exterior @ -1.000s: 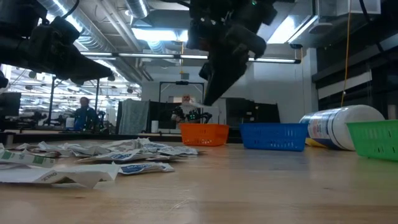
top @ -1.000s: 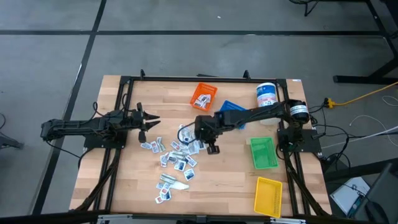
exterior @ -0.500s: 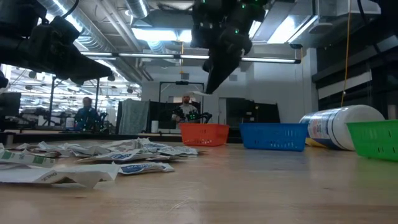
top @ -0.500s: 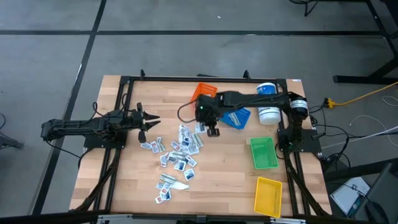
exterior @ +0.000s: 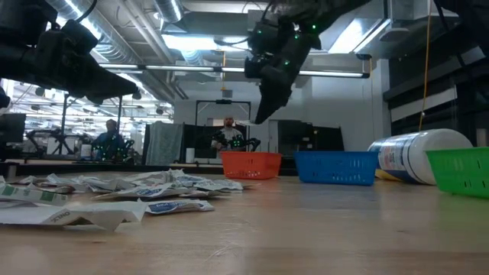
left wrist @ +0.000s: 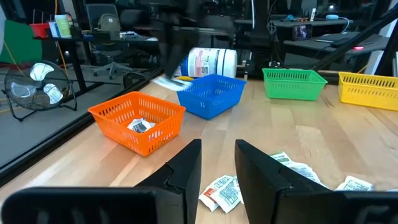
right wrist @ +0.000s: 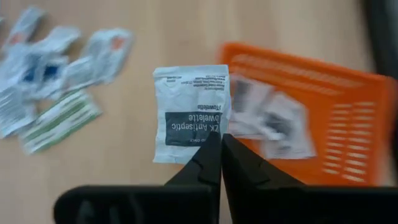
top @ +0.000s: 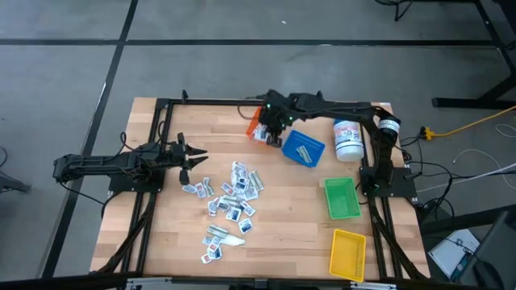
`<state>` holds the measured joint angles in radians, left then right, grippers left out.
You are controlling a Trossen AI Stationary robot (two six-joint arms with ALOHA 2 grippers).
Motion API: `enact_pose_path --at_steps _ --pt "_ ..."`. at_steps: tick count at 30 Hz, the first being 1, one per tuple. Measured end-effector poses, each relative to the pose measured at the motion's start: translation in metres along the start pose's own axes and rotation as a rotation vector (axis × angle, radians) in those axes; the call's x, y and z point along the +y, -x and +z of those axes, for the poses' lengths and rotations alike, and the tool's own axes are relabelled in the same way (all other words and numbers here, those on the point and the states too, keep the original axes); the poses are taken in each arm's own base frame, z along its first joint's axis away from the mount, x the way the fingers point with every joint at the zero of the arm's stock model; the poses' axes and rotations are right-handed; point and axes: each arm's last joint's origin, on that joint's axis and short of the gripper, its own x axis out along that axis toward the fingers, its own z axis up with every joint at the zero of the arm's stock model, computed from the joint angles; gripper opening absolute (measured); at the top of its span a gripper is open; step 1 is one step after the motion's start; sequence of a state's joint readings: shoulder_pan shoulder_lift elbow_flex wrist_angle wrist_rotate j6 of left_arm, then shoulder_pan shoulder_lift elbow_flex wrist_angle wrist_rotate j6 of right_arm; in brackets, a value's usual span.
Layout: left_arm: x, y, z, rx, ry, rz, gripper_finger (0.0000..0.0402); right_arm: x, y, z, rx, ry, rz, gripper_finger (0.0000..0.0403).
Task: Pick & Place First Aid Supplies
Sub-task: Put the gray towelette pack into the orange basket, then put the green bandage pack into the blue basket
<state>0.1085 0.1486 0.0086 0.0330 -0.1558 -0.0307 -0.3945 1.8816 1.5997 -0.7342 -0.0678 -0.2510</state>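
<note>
Now your right gripper [right wrist: 221,144] has its jaws clenched on a white towelette packet [right wrist: 191,112], above the orange bin [top: 260,125]. Other packets [top: 230,201] lie mid-bench. Your left gripper [top: 192,157] waits beside them, jaws parted.

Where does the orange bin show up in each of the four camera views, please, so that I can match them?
High view: orange bin at the table's far edge, partly under the right gripper.
Low view: the bin far back, centre, left of the blue bin.
Left wrist view: the bin left of centre, packets inside.
Right wrist view: the bin at right, behind the held packet.
Shared landmark: the blue bin beside it, in all but the right wrist view.
</note>
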Motion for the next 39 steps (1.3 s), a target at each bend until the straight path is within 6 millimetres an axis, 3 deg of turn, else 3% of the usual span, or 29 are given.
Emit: enact_pose_path --at_steps 8,21,33,39 --pt "0.0 0.0 0.0 0.0 0.0 0.0 0.0092 -0.025 0.002 -0.006 0.009 -0.057 -0.106 0.0012" --pt "0.0 0.0 0.0 0.0 0.0 0.0 0.0091 -0.036 0.003 -0.009 0.01 -0.114 -0.122 0.0016" --pt "0.0 0.0 0.0 0.0 0.0 0.0 0.0091 -0.036 0.003 -0.009 0.006 -0.164 -0.122 0.0116" --pt "0.0 0.0 0.0 0.0 0.0 0.0 0.0092 -0.036 0.003 -0.009 0.006 -0.188 -0.122 0.0135"
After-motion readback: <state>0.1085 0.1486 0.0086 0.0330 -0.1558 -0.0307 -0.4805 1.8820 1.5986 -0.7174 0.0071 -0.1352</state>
